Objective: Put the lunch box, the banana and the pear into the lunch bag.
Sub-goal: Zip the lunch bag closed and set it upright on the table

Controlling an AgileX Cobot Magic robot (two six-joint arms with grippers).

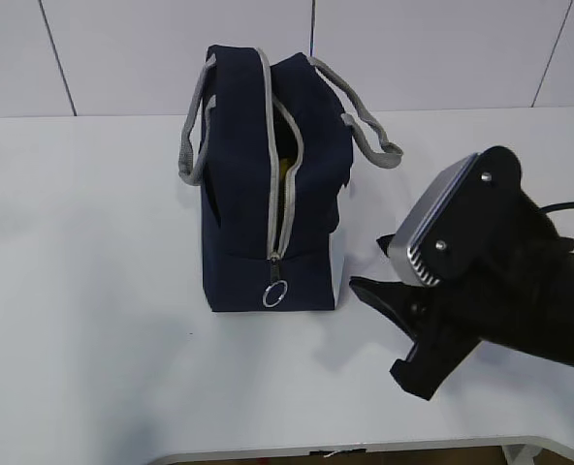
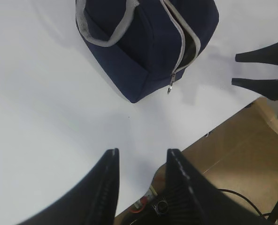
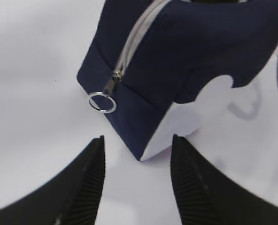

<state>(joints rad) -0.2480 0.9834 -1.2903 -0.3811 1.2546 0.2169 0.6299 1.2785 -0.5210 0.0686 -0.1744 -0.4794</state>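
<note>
The navy lunch bag (image 1: pixel 243 194) stands upright mid-table with its grey handles up. Its grey zipper is partly open, with the ring pull (image 1: pixel 275 294) hanging low on the near end. A sliver of yellow (image 1: pixel 285 165) shows through the gap; I cannot tell what it is. The lunch box, banana and pear are otherwise out of view. My right gripper (image 1: pixel 374 327) is open and empty, just right of the bag's near corner. In the right wrist view it (image 3: pixel 138 138) faces the bag (image 3: pixel 186 51), the ring pull (image 3: pixel 102 102) and the white panel (image 3: pixel 195 108). My left gripper (image 2: pixel 142 151) is open and empty over the table's front edge, apart from the bag (image 2: pixel 143 42).
The white table (image 1: pixel 93 291) ends at a front edge (image 1: pixel 268 453) near both grippers. A tiled wall (image 1: pixel 122 48) stands behind. The left wrist view shows brown floor (image 2: pixel 242 154) and cables below the edge, and the right gripper's fingers (image 2: pixel 256 55).
</note>
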